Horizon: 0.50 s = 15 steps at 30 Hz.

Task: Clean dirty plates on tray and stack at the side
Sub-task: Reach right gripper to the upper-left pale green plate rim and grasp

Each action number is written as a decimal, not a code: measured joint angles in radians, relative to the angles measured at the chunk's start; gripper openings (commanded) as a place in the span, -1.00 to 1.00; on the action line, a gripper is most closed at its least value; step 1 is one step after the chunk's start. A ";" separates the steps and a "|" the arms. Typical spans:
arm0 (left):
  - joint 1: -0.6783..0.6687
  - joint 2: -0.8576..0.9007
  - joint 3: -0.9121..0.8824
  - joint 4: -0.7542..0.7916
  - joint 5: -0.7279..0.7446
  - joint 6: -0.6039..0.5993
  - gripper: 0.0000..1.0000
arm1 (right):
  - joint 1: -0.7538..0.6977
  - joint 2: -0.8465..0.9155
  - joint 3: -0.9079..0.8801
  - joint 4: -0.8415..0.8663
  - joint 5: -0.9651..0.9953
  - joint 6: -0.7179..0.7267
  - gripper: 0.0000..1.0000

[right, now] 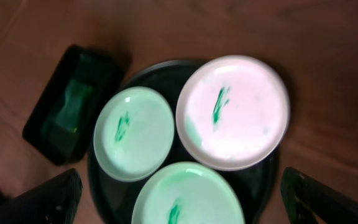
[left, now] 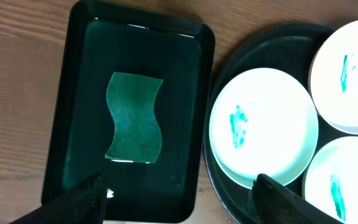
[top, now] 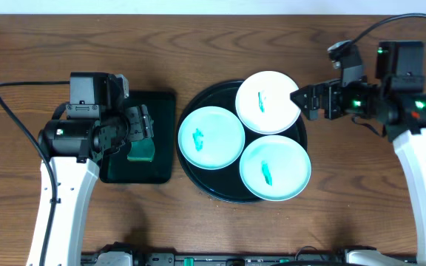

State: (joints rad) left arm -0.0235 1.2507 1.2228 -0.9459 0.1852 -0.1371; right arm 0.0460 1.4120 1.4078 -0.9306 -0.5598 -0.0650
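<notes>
Since all plates [top: 211,137] lie on tray [top: 192,171], each smeared teal, none wiped or stacked at side yet; task judged at start.

- Nearest plate [top: 274,168]: tray front, close beside left one.
- Left gripper [left: 180,183]: jaws part open, empty, above rectangular tray [left: 64,124], near sponge [left: 134,118]. Likely poised to fetch wiper.
- Far plate [top: 267,101]: rides over tray's back rim.
- Right gripper [top: 304,103]: jaws wide, empty, at far plate's right edge. Likely lined up to grip rim.

Wooden table [top: 213,44]: round tray [top: 198,100], rectangular tray [top: 165,103].
</notes>
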 measured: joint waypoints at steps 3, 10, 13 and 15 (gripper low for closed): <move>0.000 0.000 0.001 -0.003 -0.001 0.000 0.51 | 0.016 0.039 0.000 0.007 -0.031 0.005 0.78; 0.000 0.000 0.001 -0.003 -0.008 0.000 0.51 | 0.170 0.136 0.000 0.008 0.066 0.132 -0.11; 0.000 0.001 0.001 -0.020 -0.027 0.000 0.51 | 0.241 0.185 0.000 0.008 0.150 0.255 -0.10; 0.000 0.005 0.002 -0.031 -0.042 -0.006 0.51 | 0.280 0.216 0.000 0.011 0.194 0.325 -0.09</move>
State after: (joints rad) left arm -0.0231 1.2556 1.2247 -0.9768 0.1436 -0.1436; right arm 0.3256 1.6283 1.4082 -0.9195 -0.3656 0.2604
